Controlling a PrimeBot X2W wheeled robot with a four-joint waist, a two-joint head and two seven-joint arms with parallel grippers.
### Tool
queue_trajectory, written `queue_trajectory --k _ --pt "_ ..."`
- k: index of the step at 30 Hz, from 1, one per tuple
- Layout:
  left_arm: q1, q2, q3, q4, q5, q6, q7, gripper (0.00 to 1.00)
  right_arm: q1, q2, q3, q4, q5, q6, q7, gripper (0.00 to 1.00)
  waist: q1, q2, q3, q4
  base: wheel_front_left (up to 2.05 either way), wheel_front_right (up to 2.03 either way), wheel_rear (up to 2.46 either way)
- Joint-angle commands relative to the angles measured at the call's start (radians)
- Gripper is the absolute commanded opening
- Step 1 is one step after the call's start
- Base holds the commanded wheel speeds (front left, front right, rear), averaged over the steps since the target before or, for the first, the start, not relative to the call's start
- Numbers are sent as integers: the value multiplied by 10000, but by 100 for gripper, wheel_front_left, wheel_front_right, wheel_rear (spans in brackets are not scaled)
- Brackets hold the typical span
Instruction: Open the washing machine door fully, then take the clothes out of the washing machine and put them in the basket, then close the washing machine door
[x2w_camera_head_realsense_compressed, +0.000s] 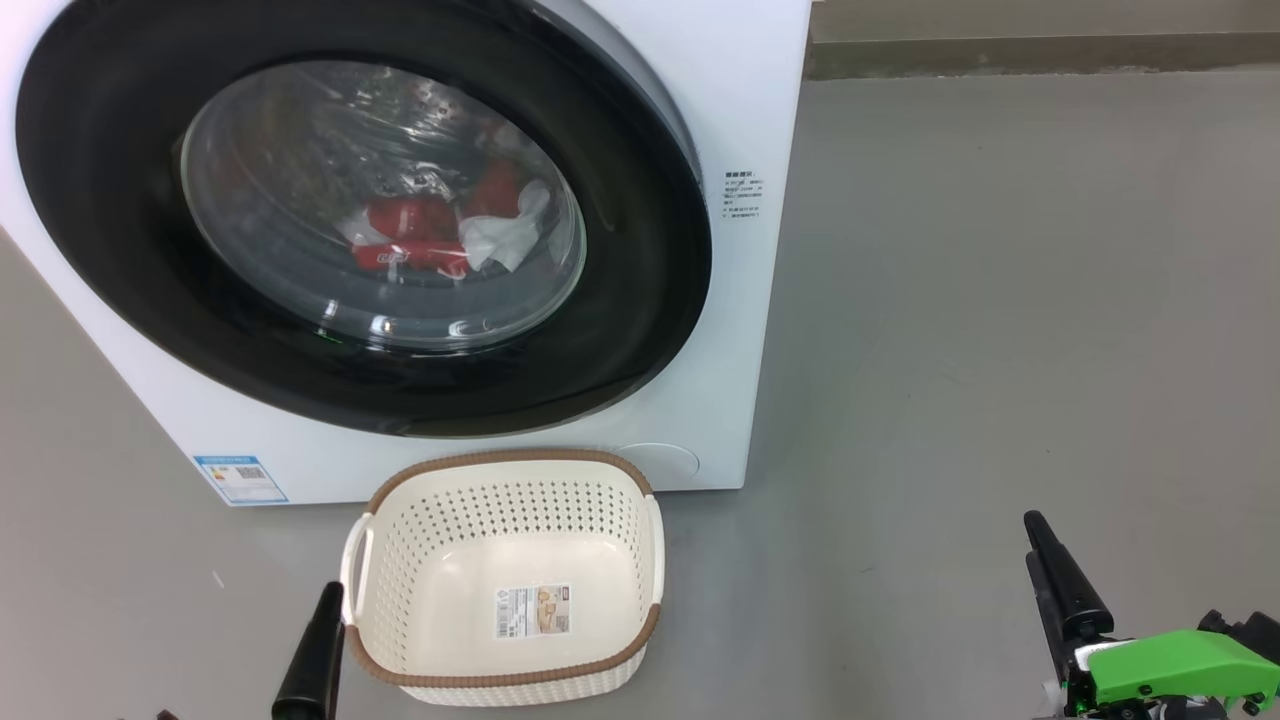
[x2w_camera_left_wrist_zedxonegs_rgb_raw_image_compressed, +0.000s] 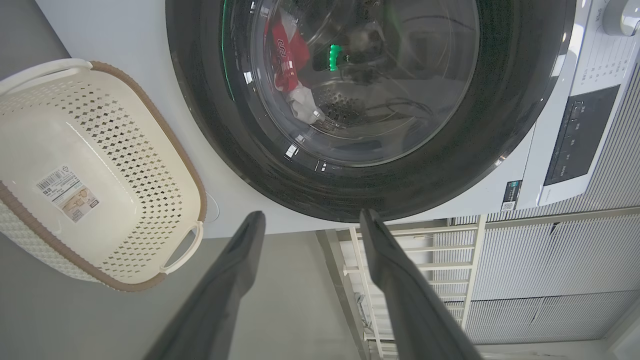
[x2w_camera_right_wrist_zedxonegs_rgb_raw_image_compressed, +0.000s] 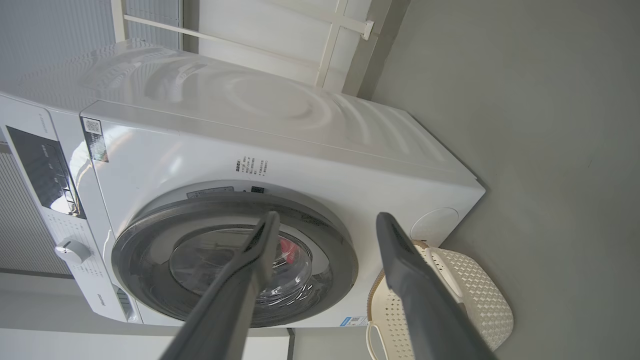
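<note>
Progress looks nil: the washing machine door (x2w_camera_head_realsense_compressed: 640, 250) covers the opening of the washing machine (x2w_camera_head_realsense_compressed: 745, 110), the clothes (x2w_camera_head_realsense_compressed: 415, 235) lie behind its glass, and the basket (x2w_camera_head_realsense_compressed: 500, 461) stands empty on the floor (x2w_camera_head_realsense_compressed: 1000, 300) just before it. Both the left pincer (x2w_camera_left_wrist_zedxonegs_rgb_raw_image_compressed: 312, 215) and the right pincer (x2w_camera_right_wrist_zedxonegs_rgb_raw_image_compressed: 327, 216) gape, holding nothing. Glare blurs the garment count; whether the door is latched is unclear.

We see the left hand (x2w_camera_left_wrist_zedxonegs_rgb_raw_image_compressed: 310, 216) and the right hand (x2w_camera_right_wrist_zedxonegs_rgb_raw_image_compressed: 326, 216) each made of two long, matte, dark grey fingers (x2w_camera_left_wrist_zedxonegs_rgb_raw_image_compressed: 225, 285) that taper to blunt tips. Behind the right hand we note a bright green housing (x2w_camera_head_realsense_compressed: 1170, 668) with small dark fasteners, joined to black parts.
</note>
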Motion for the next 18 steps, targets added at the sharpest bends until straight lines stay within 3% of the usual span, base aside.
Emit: queue_trajectory --k 1,18 --pt "-96 155 74 -344 288 -18 -86 100 -209 -170 39 -304 -276 -1 -91 100 -1 -1 3 0 0 0 0" --pt "76 155 -72 -828 3295 114 -592 100 -106 -291 335 -483 -2751 -2 -593 100 -2 -1 40 -13 0 0 0"
